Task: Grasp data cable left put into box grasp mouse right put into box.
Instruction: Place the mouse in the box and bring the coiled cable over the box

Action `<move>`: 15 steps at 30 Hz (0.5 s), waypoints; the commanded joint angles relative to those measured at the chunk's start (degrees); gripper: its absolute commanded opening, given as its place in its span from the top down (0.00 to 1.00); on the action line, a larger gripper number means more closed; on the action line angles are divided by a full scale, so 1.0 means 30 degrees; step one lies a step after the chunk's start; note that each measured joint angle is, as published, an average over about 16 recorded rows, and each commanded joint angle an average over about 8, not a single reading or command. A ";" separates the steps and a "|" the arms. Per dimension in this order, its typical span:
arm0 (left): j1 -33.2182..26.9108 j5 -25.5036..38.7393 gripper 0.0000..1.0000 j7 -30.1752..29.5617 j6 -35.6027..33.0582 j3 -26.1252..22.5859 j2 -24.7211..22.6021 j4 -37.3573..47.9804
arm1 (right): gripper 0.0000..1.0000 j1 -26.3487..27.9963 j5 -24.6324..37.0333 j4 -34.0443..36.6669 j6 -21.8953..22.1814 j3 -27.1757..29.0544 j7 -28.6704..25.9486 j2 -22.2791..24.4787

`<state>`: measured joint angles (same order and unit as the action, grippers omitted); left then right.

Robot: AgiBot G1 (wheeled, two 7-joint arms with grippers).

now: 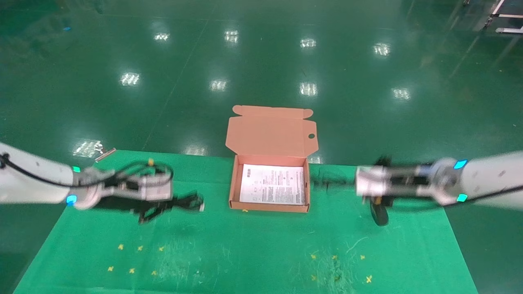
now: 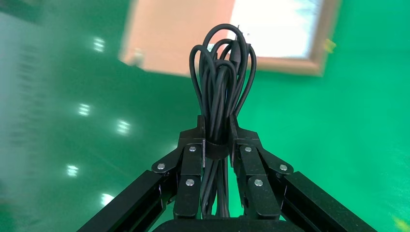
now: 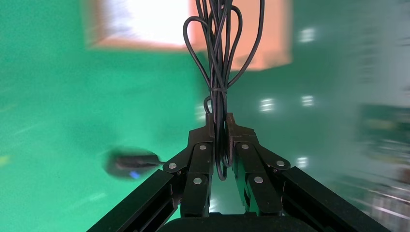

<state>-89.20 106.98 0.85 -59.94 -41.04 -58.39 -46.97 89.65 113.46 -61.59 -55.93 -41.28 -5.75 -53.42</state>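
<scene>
The orange-pink box (image 1: pixel 269 207) lies open at the table's far middle, with a white printed sheet (image 1: pixel 273 184) inside and its lid (image 1: pixel 269 132) folded back. Left of it, my left gripper (image 1: pixel 182 201) is shut on the data cable (image 2: pixel 220 72), a bundle of black loops sticking out past the fingertips (image 2: pixel 200 126). Right of the box, my right gripper (image 1: pixel 339 179) is shut on the mouse's thin looped cord (image 3: pixel 220 63). The black mouse (image 1: pixel 380 213) hangs below that gripper. In the right wrist view the mouse (image 3: pixel 130 164) is a blur with a blue mark.
A green mat (image 1: pixel 253 253) covers the table, with small yellow marks near the front. Glossy green floor lies beyond the far edge. The box (image 2: pixel 285 34) is ahead of the left gripper, and the box (image 3: pixel 193 29) is also ahead of the right gripper.
</scene>
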 commanded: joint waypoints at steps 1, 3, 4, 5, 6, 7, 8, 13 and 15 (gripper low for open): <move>-0.0021 0.0127 1.00 -0.0633 0.0499 0.0158 0.0127 -0.1073 | 1.00 0.0437 0.0119 -0.0151 0.0453 0.0248 -0.0314 -0.0200; -0.0057 0.0441 1.00 -0.1119 0.0922 0.0189 0.0052 -0.1813 | 1.00 0.0851 0.0012 0.0045 0.0811 0.0383 -0.0184 -0.0660; -0.0077 0.0599 1.00 -0.1330 0.1099 0.0190 -0.0005 -0.2128 | 1.00 0.1052 -0.0039 0.0177 0.0972 0.0429 -0.0066 -0.0898; -0.0102 0.0760 1.00 -0.1537 0.1266 0.0188 -0.0070 -0.2427 | 1.00 0.1264 -0.0089 0.0334 0.1143 0.0471 0.0072 -0.1154; -0.0132 0.0918 1.00 -0.1717 0.1414 0.0179 -0.0142 -0.2685 | 1.00 0.1466 -0.0145 0.0501 0.1314 0.0511 0.0212 -0.1413; -0.0164 0.1078 1.00 -0.1874 0.1552 0.0163 -0.0225 -0.2913 | 1.00 0.1663 -0.0203 0.0683 0.1484 0.0546 0.0363 -0.1678; -0.0197 0.1241 1.00 -0.2022 0.1692 0.0146 -0.0316 -0.3123 | 1.00 0.1862 -0.0261 0.0888 0.1663 0.0576 0.0534 -0.1957; -0.0342 0.1977 1.00 -0.2490 0.2385 0.0063 -0.0791 -0.3791 | 1.00 0.2784 -0.0571 0.2047 0.2430 0.0681 0.1393 -0.3314; -0.0405 0.2254 1.00 -0.2625 0.2669 0.0039 -0.0988 -0.3905 | 1.00 0.3122 -0.0741 0.2556 0.2656 0.0716 0.1748 -0.3820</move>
<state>-90.55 113.64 -7.00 -52.04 -40.86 -61.33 -58.22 98.89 111.15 -53.91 -48.18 -39.14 -0.49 -64.65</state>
